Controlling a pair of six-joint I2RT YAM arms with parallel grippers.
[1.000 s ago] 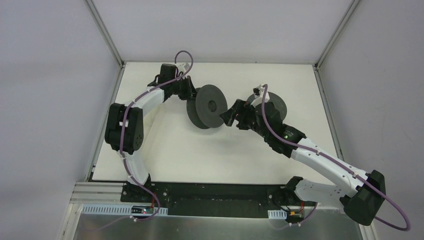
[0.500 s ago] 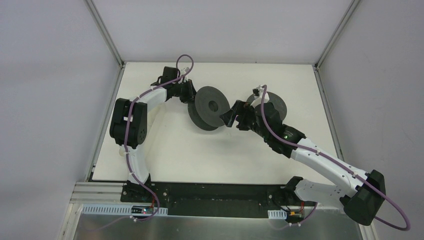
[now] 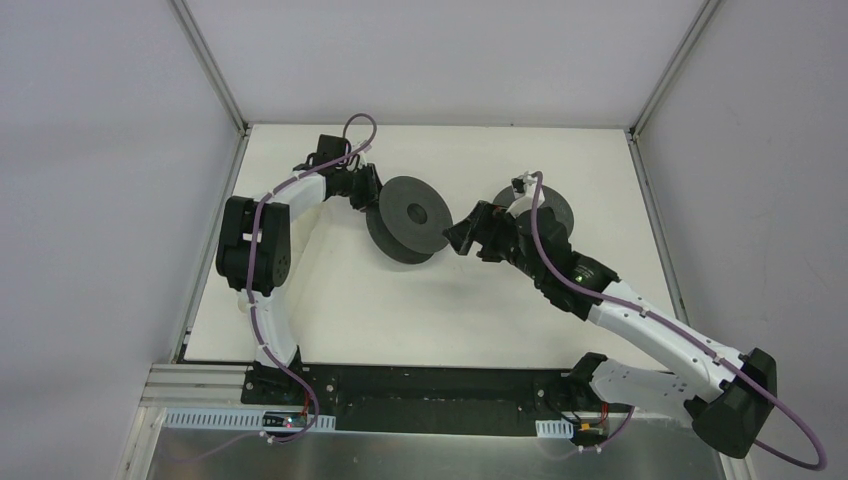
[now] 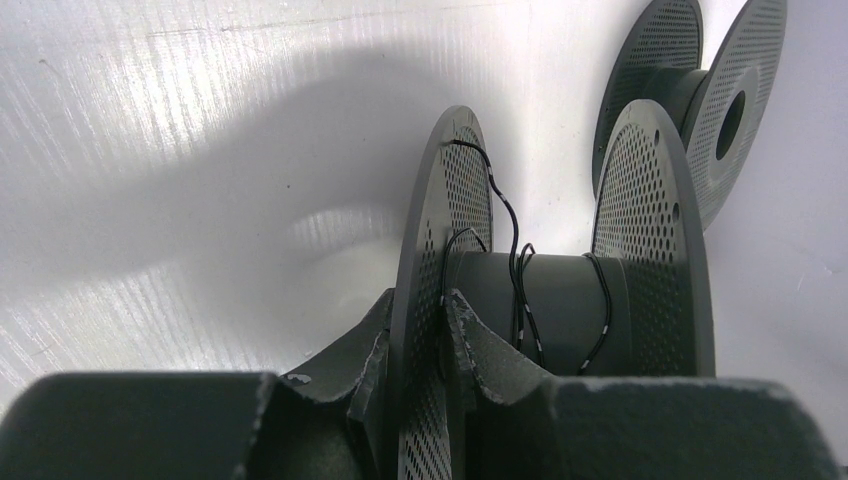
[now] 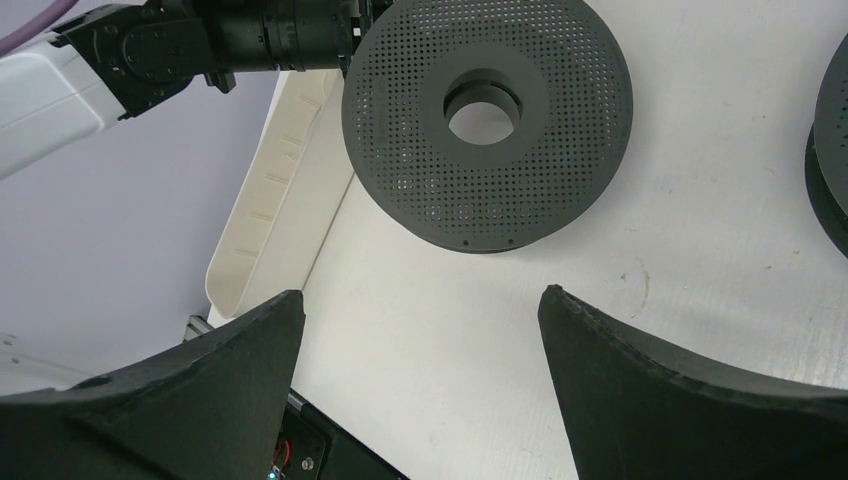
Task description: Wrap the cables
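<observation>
A dark grey perforated spool (image 3: pixel 408 218) stands tilted at mid-table. My left gripper (image 3: pixel 371 198) is shut on its left flange (image 4: pixel 432 260), one finger on each side of the disc. A thin black cable (image 4: pixel 519 290) lies in a few loose turns round the spool's hub, and one strand runs up to the flange's rim. My right gripper (image 3: pixel 462 238) is open and empty just right of this spool, which fills the top of the right wrist view (image 5: pixel 487 120), beyond the gripper (image 5: pixel 420 293).
A second perforated spool (image 3: pixel 548 212) stands at the back right, partly behind my right arm; it also shows in the left wrist view (image 4: pixel 700 100). A white ridged piece lies along the table's left edge.
My left gripper has swung the held spool slightly left and turned it, so its face now shows more to the camera. My right gripper has barely moved and stayed open.
</observation>
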